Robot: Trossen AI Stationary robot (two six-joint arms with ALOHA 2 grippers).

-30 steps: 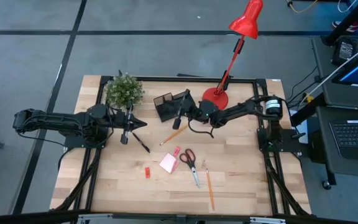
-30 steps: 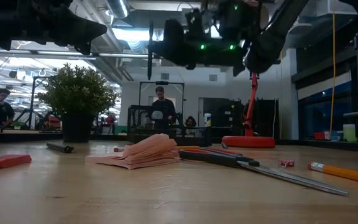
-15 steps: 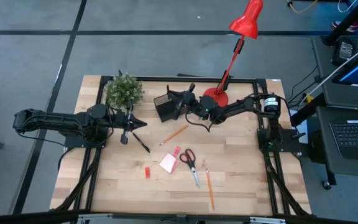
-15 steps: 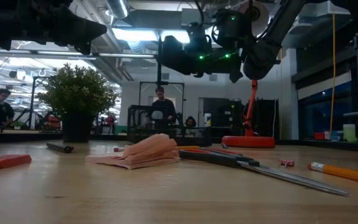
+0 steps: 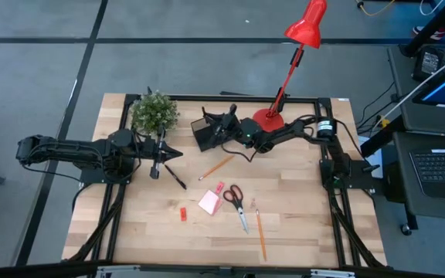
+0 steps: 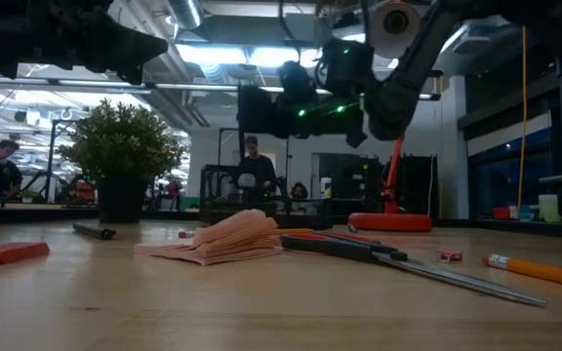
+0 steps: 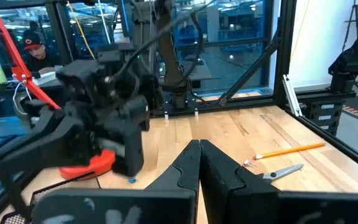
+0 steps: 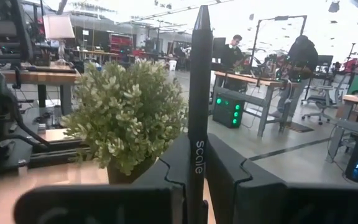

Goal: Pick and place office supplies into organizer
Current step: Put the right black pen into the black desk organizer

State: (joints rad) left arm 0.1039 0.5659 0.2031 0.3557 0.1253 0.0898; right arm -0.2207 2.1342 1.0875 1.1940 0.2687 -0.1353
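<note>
My right gripper hovers over the black organizer, shut on a black pen. The wrist view looks past it to the green plant. My left gripper is shut and empty, in the air beside the plant. On the table lie a second black pen, an orange pencil, a pink note pad, red-handled scissors, a red block, a pink block and another pencil. My right gripper pinches the black pen's lower barrel, by its white lettering, between the two fingers. The pen stands upright across the fingers and its free end sticks up well above them. The arm comes in from the table's right, and the pen is lifted clear.
The red lamp's round base stands just right of the organizer, under my right arm. The potted plant stands left of the organizer, near the far edge. The loose supplies lie in the table's middle and near part. People show in the room behind.
My right gripper has carried the pen toward the table's far edge and down, above the organizer, staying shut on it. The pen has turned with the gripper. My left arm has kept still.
</note>
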